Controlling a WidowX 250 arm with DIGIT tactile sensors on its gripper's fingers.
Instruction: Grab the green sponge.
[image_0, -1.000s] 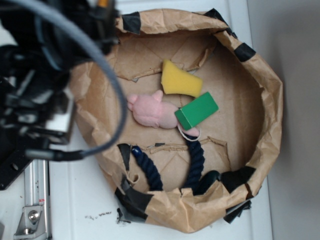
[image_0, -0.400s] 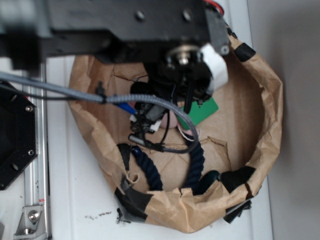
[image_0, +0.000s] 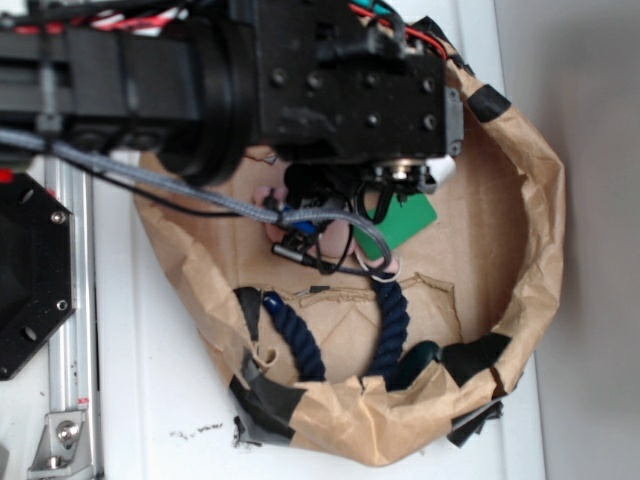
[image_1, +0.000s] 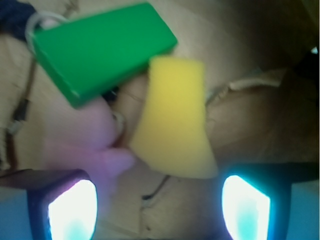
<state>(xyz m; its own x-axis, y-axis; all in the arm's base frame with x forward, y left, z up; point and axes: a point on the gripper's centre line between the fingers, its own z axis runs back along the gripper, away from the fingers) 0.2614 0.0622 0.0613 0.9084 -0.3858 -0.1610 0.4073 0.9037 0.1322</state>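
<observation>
The green sponge (image_1: 102, 47) is a bright, sharp-edged block lying tilted in the paper-lined basket (image_0: 530, 250), its near corner just beside the yellow sponge (image_1: 175, 117) and resting against the pink plush toy (image_1: 85, 145). The gripper (image_1: 159, 210) hovers above them with fingers (image_1: 72, 210) spread wide, holding nothing. A dark blue rope (image_0: 300, 345) lies further off.

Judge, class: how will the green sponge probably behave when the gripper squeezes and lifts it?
The green sponge looks like a flat-faced foam block, so it is probably light and gives slightly. Its flat faces should not roll. It lies against the pink plush toy and the yellow sponge, so lifting may nudge them.
</observation>
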